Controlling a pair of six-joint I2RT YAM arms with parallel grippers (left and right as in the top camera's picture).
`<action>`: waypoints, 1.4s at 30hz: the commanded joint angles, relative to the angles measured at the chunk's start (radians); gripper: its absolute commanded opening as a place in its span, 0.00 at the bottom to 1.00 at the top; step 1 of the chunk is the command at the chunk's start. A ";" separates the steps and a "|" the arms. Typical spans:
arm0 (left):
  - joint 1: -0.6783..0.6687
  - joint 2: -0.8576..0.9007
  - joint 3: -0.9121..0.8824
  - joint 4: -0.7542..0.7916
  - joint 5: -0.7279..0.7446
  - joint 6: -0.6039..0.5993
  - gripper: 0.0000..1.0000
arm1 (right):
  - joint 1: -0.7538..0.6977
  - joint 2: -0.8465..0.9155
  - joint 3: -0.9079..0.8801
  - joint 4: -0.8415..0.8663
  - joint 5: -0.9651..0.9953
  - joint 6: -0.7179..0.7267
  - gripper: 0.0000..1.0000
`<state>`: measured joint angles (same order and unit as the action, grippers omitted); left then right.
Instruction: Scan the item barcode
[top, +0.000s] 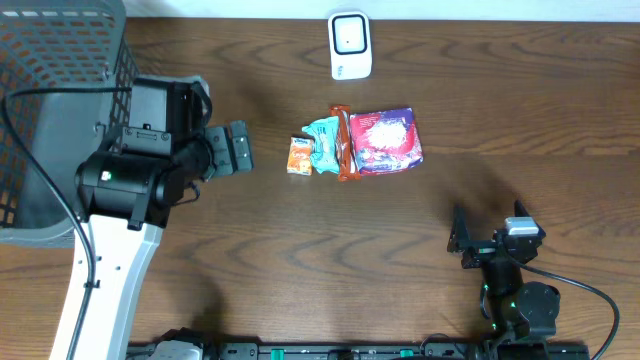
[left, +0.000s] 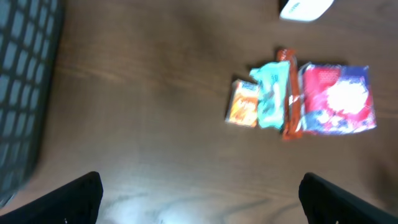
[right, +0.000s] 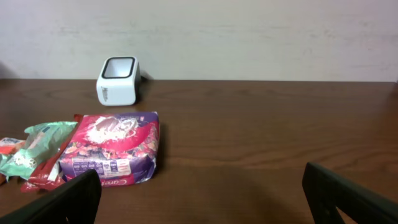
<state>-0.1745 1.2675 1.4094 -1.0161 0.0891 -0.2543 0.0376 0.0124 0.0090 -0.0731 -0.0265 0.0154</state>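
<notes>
The left gripper (top: 243, 148) and right gripper (top: 488, 228) are spread wide, nothing gripped. The snack packets (top: 350, 143) are bunched together, touching, mid-table near the scanner (top: 350, 45). Two could be pinched together, or a barcode left hidden.

You look across the tabletop (right: 267, 124) toward the pale wall (right: 249, 31). Your right gripper (right: 200, 186) stands wide open, with one dark finger (right: 62, 202) at each lower corner of the view and bare wood between them. The white scanner (right: 118, 81) sits at the tabletop's far edge, its dark window on top. Nearer you, toward the left, lies the purple packet (right: 115, 149). A red bar (right: 43, 174), a teal packet (right: 31, 149) and an orange packet (right: 7, 146) lie just beside it, further left.
</notes>
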 joint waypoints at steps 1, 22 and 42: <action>0.001 0.003 0.008 -0.047 -0.042 0.005 1.00 | -0.006 -0.004 -0.003 -0.002 -0.002 0.013 0.99; 0.001 0.006 -0.005 -0.057 -0.042 0.005 0.98 | -0.006 -0.004 -0.003 -0.002 -0.002 0.013 0.99; 0.001 0.006 -0.005 -0.057 -0.042 0.005 0.98 | -0.006 -0.004 -0.003 -0.001 -0.001 0.013 0.99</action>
<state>-0.1745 1.2697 1.4090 -1.0702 0.0673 -0.2546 0.0376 0.0124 0.0090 -0.0731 -0.0265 0.0154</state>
